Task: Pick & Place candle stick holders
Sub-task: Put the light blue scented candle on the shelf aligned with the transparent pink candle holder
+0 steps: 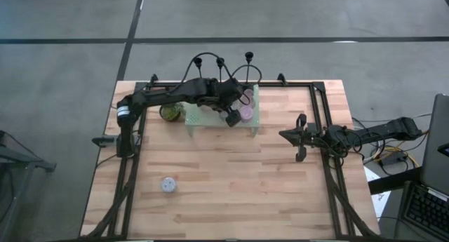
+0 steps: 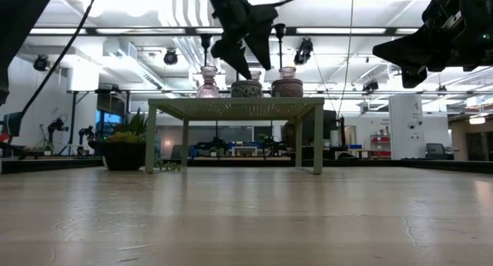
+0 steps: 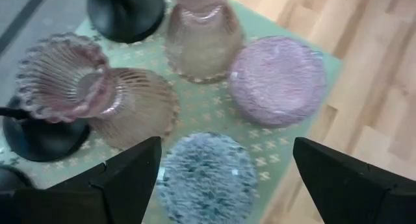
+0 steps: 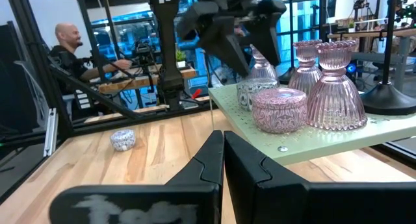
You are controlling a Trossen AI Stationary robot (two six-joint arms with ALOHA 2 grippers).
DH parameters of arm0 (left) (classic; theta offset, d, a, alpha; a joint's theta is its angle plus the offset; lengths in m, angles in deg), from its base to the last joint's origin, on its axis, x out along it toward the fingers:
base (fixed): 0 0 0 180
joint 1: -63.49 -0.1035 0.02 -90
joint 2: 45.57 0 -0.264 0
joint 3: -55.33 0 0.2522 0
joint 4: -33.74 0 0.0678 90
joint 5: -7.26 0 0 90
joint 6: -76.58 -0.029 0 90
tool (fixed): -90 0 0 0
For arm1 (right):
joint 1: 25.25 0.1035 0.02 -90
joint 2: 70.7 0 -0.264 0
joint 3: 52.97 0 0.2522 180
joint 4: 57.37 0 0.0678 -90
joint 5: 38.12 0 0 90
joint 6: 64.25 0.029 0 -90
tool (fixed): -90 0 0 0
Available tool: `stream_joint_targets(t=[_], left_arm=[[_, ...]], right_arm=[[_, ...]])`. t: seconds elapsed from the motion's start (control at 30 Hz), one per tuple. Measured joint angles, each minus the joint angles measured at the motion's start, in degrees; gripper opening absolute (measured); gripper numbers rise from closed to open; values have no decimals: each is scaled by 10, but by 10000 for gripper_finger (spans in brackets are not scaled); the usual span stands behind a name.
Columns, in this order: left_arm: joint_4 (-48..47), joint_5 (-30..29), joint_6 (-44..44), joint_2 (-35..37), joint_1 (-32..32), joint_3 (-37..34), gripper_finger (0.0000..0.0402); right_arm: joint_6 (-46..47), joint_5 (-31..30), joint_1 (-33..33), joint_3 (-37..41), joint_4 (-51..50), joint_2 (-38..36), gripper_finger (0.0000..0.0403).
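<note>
My left end effector [image 3: 221, 178] hangs wide open, holding nothing, just above the pale blue holder [image 3: 208, 177] on the mint-green shelf [image 1: 210, 118], beside the pink holders [image 3: 278, 80]. 1 small holder [image 1: 168, 184] sits alone on the tabletop [image 1: 231, 186]. My right end effector [image 1: 300, 137] is shut, empty, well apart.

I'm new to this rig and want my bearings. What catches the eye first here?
The mint-green shelf at the table's far side, crowded with pink glass holders and black candlesticks. The left gripper hangs open over a bluish round holder there. One holder sits alone near the front-left.
</note>
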Motion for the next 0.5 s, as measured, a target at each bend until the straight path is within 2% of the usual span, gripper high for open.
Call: stream_joint_targets(t=[0.27,0.5], left_arm=[[-78,53,1,2,25,42,353],[-181,67,32,9,87,40,353]], right_arm=[[0,0,0,0,0,0,8],[0,0,0,0,0,0,8]])
